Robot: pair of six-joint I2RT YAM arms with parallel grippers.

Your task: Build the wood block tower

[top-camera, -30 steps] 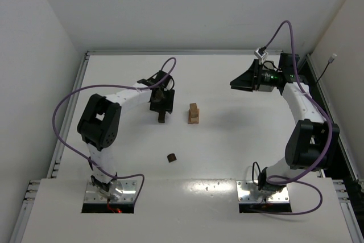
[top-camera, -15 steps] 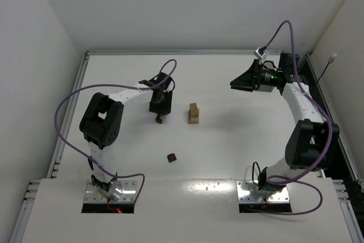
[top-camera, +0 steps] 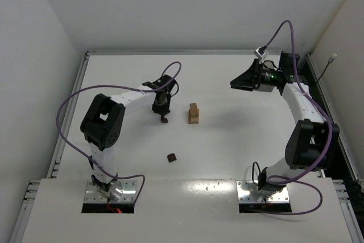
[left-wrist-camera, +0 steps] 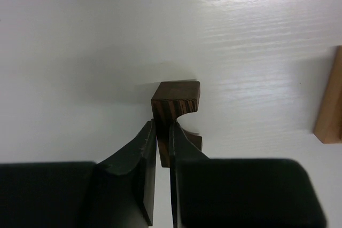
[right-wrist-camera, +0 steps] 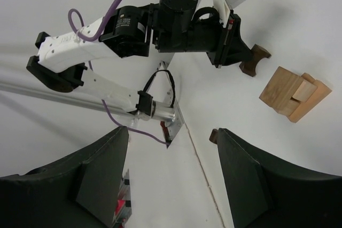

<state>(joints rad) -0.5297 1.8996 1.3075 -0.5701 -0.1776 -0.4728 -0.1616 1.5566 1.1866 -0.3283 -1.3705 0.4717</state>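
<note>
My left gripper (top-camera: 164, 115) is shut on a dark brown arch-shaped wood block (top-camera: 164, 119), just left of the tower. In the left wrist view the fingers (left-wrist-camera: 147, 137) pinch the narrow middle of this block (left-wrist-camera: 176, 99); I cannot tell whether it rests on the table. The tower (top-camera: 194, 113) is a short stack of light tan blocks, also in the right wrist view (right-wrist-camera: 294, 93). A second dark brown block (top-camera: 171, 157) lies nearer the arm bases. My right gripper (top-camera: 236, 82) hangs open and empty at the back right, fingers wide apart (right-wrist-camera: 171, 130).
White walls close in the white table (top-camera: 239, 140) at the back and sides. The left arm's purple cable (top-camera: 74, 98) loops out to the left. Metal mounting plates (top-camera: 259, 193) sit at the near edge.
My left gripper has closed on the dark brown block and shifted a little to the right. The right arm has not moved.
</note>
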